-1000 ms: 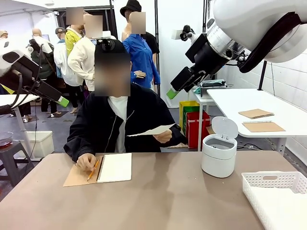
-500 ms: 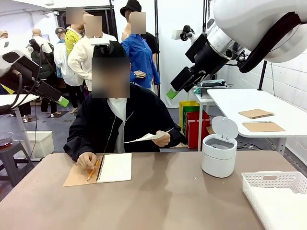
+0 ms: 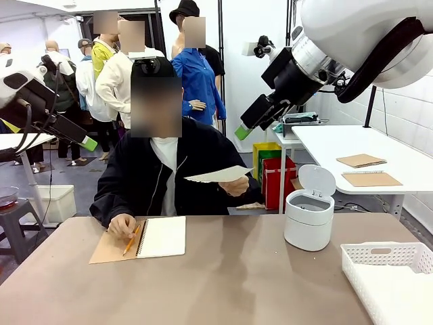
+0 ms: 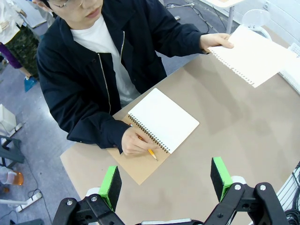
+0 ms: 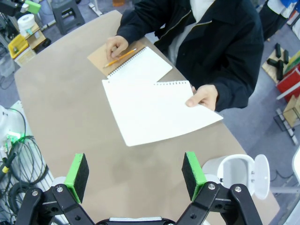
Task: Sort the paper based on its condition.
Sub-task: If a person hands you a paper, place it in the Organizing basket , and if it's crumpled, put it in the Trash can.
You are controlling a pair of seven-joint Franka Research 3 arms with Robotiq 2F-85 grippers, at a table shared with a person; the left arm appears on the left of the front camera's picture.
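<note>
- Front view: across the table [image 3: 237, 284] you see the person's hand [image 3: 237, 187] holding the paper [image 3: 218, 175] up in the air, nearly level, above the far edge. A white bin [image 3: 309, 220] stands right of centre with its lid tipped up, and you can't tell what lies inside. The basket [image 3: 382, 250] sits at the near right corner. Its inside reads flat white, but whether that is sheets you can't tell. The left gripper [image 3: 86, 143] and right gripper [image 3: 243, 131] hang high, well apart from the paper.
- Left wrist view: your left gripper [image 4: 165, 180] has its jaws spread over bare table. An open notebook [image 4: 164, 121] lies beyond them, and the person's other hand [image 4: 132, 143] holds a pencil [image 4: 150, 151] at its edge. The paper [image 4: 255, 54] is at the upper right.
- Right wrist view: your right gripper [image 5: 135, 174] has its jaws spread wide. The paper [image 5: 154, 110] hangs flat and smooth beyond them, with one edge ragged from a spiral binding. The open bin [image 5: 234, 176] is at the lower right.
</note>
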